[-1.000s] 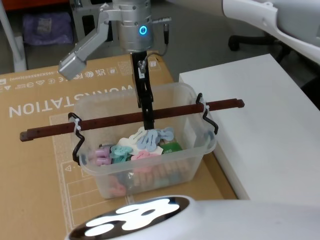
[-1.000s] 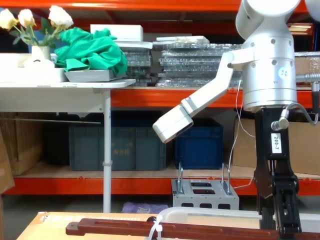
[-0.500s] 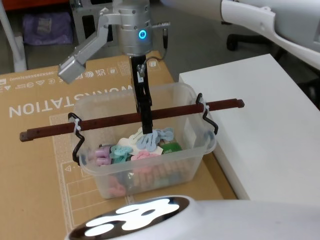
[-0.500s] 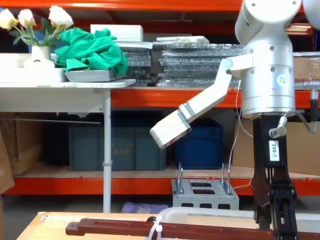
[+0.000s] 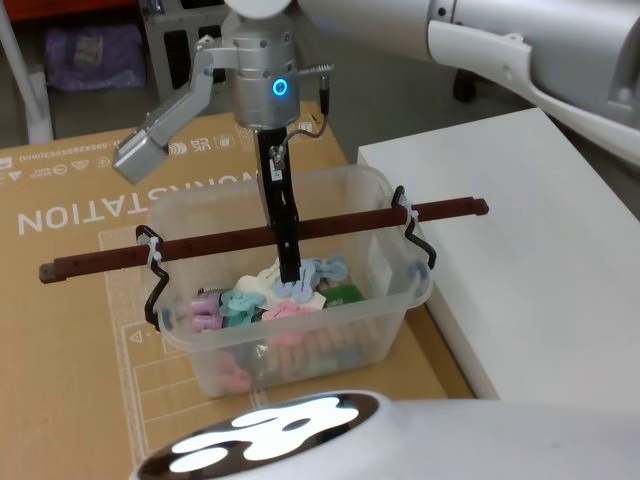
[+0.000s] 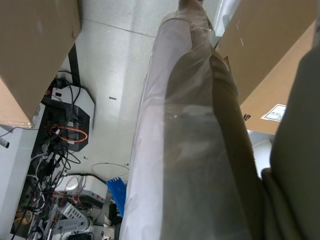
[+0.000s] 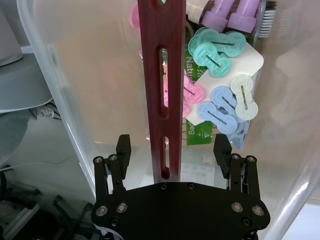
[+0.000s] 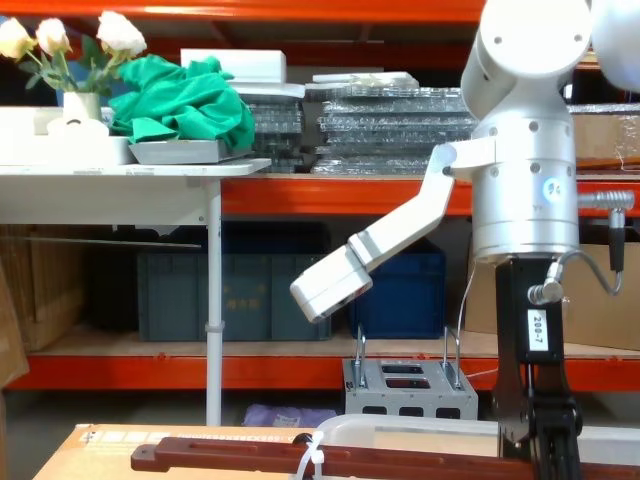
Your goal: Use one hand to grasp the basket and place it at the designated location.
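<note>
Right pincer [image 7: 172, 145] over the basket [image 5: 392, 300]. My pincer is wide apart and holds nothing. It reaches down from above, about halfway along the bar [image 5: 200, 243], with its tips below the bar and above the clips [image 5: 300, 285]. The basket sits on a cardboard box [image 5: 70, 330], just beside the white counter [image 5: 520, 260] on my right. The bar's long axis runs left to right across me, and my fingers [image 7: 123, 146] stand one on each side of it, so closing should meet it crosswise.

The right wrist view shows what the head view hides: clear gaps between the bar and both fingers, narrower on one side. The chest view gives the side profile, with the pincer crossing the bar at bar height. My left arm is idle, its wrist camera facing the floor between boxes.
</note>
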